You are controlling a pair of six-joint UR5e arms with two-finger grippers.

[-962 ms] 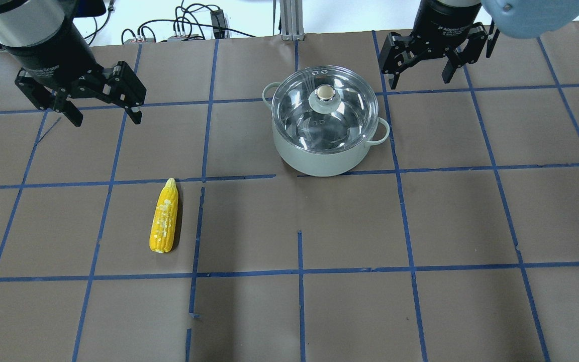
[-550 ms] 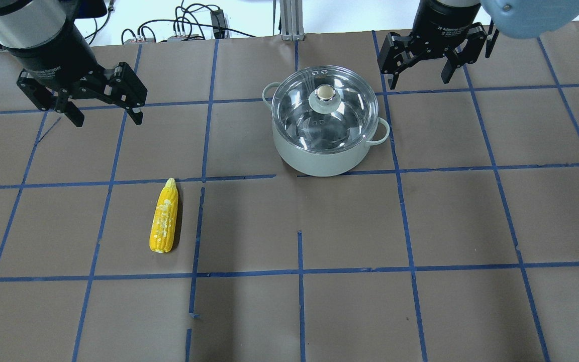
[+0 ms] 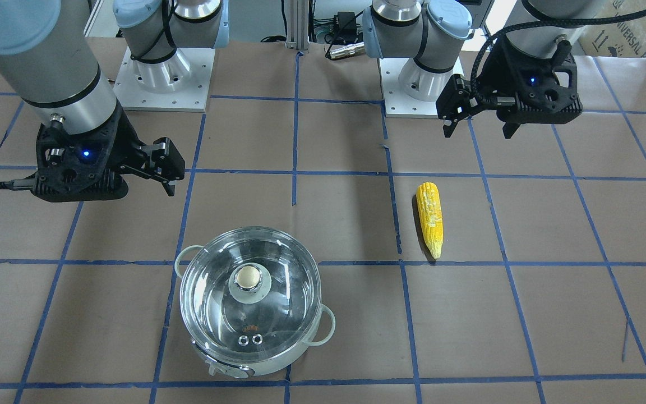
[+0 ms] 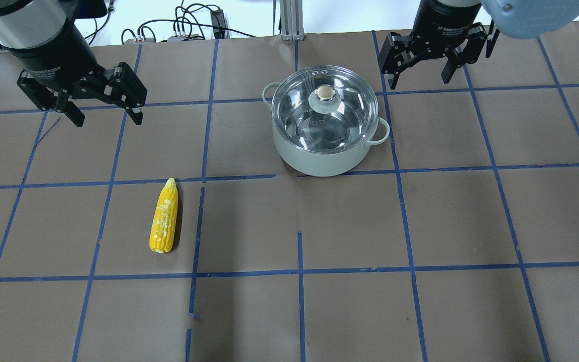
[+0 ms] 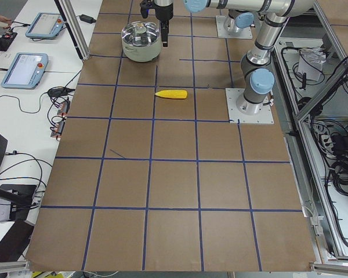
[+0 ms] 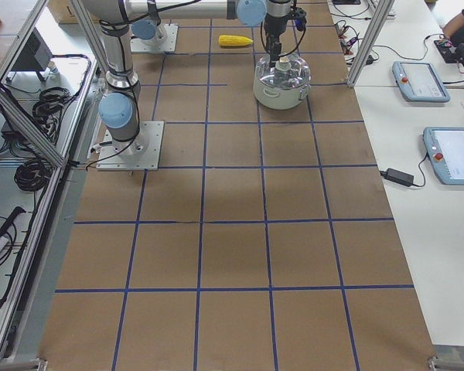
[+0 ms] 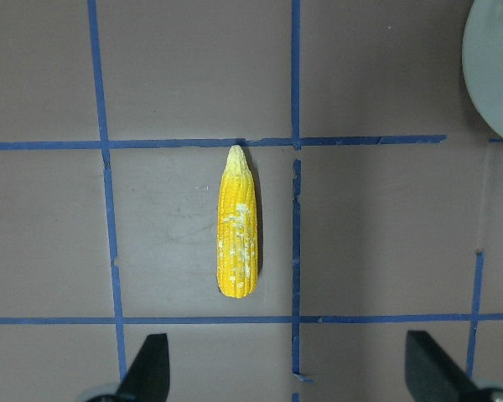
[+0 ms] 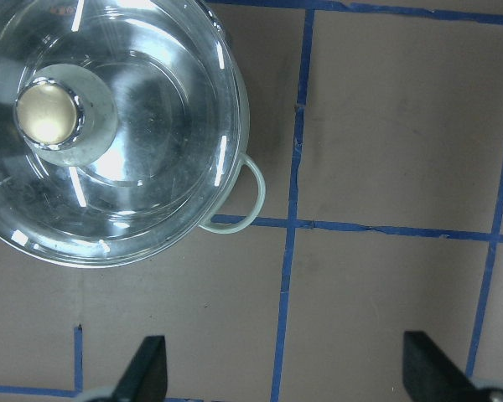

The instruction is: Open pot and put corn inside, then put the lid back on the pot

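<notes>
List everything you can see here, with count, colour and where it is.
pot: one, pale body, steel inside, mid-table, lid on.
lid: one, clear glass, beige knob, seated on the pot.
corn: one, yellow, lying on the table toward the robot's left, apart from the pot.
table: one, brown with blue tape grid.
left gripper: one, black, open, hovers on the corn's side.
right gripper: one, black, open, hovers near the pot.

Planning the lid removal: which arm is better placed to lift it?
Right. The right claw, open, hovers beside the pot, close to the lid; the left claw hangs farther off, nearer the corn.
</notes>
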